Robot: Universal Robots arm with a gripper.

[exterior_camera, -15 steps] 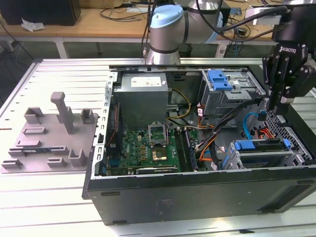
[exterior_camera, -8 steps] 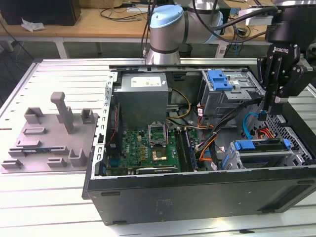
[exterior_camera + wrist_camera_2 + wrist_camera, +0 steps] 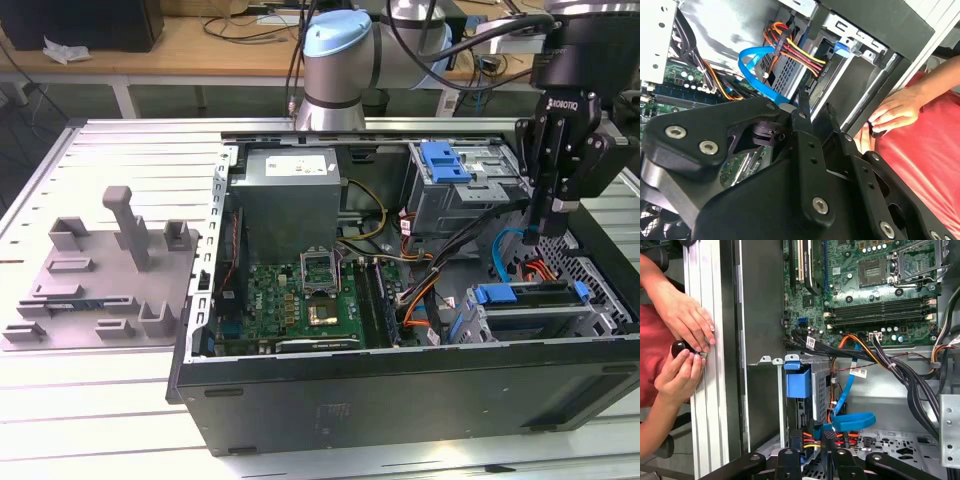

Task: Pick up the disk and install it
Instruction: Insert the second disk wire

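Apparently the work is at the install step, not at the pick-up. In the exterior view the gripper (image 3: 540,228) hangs with its tips inside the open computer case (image 3: 400,395), near the case's front corner on the exterior view's right. Its two fingers (image 3: 802,120) seem part open, and I see nothing clamped between them.

The disk (image 3: 530,292), as far as I can judge, already lies in the lower drive cage of the case. It is a dark flat slab with blue rail pieces at its two ends, just beside the gripper tips and a little lower. I cannot tell whether it is pushed fully home.

A blue flat cable (image 3: 852,420) and a bundle of red, yellow and black wires (image 3: 800,50) with its plug lie inside the case, close to the gripper. The grey plate (image 3: 100,270) with posts stands outside the case, well apart from it.

A person's hands (image 3: 682,335) rest on the table rail, just outside the case wall, around a small dark knob.

In my judgement, any further move here calls for slow, short motion and a straight line along the cage. The cables are close enough to be caught, and the hands are near the wall.
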